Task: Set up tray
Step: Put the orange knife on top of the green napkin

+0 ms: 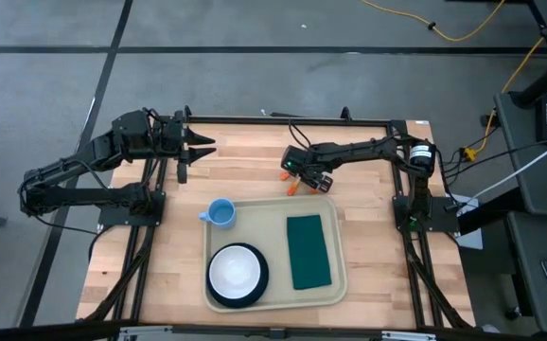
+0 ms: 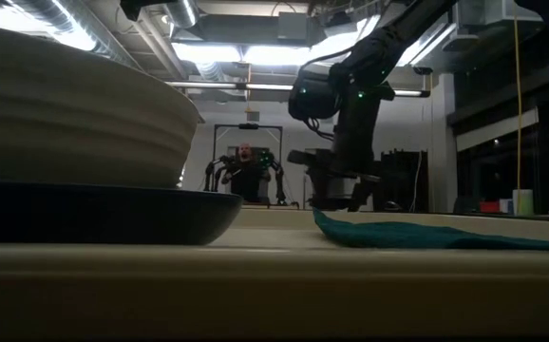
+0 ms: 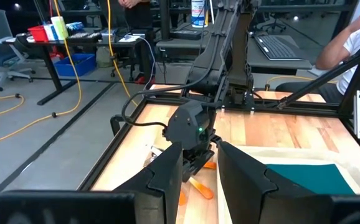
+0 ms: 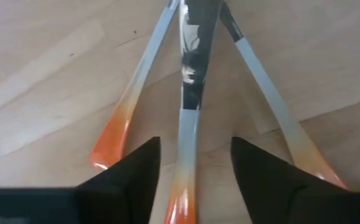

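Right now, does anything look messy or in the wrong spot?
Mostly tidy. The blue cup sits on the tray, in its corner, and three orange-handled utensils lie fanned on the table under the open right gripper.

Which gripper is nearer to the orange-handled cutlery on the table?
The right. The right gripper hangs directly over the orange-handled cutlery, jaws open. The left gripper waits farther off, near the table's far left edge.

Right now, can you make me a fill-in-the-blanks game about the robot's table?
1. The green napkin lies on the ____.
2. The blue cup stands ____ the tray, beside its rim.
3. The white bowl sits on a dark ____.
4. The right claw hovers over three orange-tipped ____.

Missing words: tray; inside; plate; utensils
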You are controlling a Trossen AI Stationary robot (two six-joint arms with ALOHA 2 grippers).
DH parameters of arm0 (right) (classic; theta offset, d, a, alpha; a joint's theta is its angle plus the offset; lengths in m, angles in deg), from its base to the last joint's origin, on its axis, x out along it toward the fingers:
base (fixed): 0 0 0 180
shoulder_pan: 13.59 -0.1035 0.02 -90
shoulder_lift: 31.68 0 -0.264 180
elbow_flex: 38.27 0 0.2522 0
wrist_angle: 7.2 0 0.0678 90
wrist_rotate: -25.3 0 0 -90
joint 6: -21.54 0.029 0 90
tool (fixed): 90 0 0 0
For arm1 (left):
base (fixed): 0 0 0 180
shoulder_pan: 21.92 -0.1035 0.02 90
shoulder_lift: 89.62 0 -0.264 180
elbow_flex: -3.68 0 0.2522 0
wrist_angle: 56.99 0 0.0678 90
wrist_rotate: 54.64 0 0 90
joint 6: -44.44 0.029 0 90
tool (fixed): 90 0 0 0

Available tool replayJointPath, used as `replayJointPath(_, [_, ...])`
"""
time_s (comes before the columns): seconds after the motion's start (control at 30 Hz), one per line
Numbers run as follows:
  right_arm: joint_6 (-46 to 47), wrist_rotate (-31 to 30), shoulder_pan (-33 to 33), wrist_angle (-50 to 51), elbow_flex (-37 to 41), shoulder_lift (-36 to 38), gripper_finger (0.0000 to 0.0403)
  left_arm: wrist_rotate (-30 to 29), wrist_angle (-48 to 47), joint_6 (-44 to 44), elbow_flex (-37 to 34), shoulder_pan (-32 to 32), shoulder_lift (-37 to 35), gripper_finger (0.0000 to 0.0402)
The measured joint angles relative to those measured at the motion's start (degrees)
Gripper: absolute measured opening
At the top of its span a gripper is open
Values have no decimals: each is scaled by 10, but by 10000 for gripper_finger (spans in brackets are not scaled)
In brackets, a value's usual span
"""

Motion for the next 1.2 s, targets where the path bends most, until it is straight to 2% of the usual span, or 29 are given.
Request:
replayJointPath(0.23, [-11, 1, 0, 12, 1, 0, 120, 0, 0, 0, 0, 0, 0, 97])
replayJointPath(0.43, [-11, 1, 0, 9, 1, -1, 80, -2, 0, 0, 0, 0, 0, 97])
replayJointPath(0.77, [-11, 1, 0, 1, 1, -1, 45, -2, 0, 0, 0, 0, 0, 97])
replayJointPath(1.2, [-15, -4, -1, 0, 1, -1, 40, -2, 0, -1, 0, 0, 0, 97])
